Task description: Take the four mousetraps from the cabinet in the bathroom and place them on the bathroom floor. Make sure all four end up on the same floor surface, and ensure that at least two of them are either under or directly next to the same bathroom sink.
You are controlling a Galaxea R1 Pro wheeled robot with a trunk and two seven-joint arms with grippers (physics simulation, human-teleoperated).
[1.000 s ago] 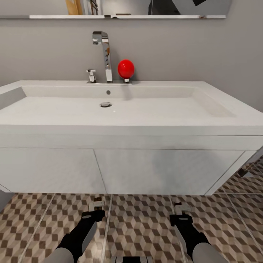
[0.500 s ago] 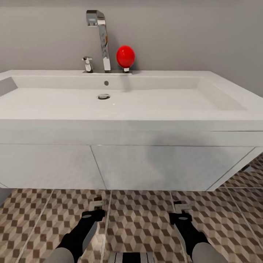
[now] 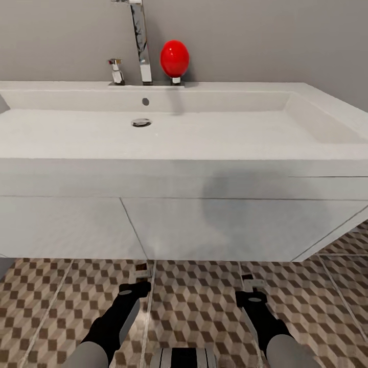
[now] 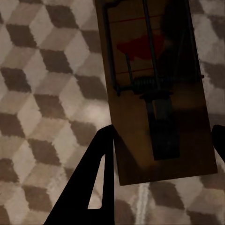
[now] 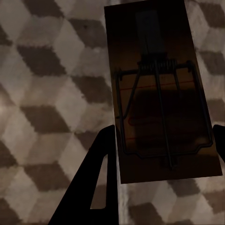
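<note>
Below, cube-patterned bathroom floor [image 3: 199,306] fronts the sink [image 3: 204,133]; each gripper clamps a mousetrap [image 4: 154,89].

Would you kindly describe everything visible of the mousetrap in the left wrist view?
The flat rectangular dark-brown wooden mousetrap carries a dark wire bar frame, a coiled spring across its middle, a dark flat metal plate running toward its near end, and a red mark on the wood. It sits between the jaws of the left gripper, one black finger against its long edge, above the brown, beige and white cube-patterned floor tiles. Whether it touches the floor cannot be told.
</note>
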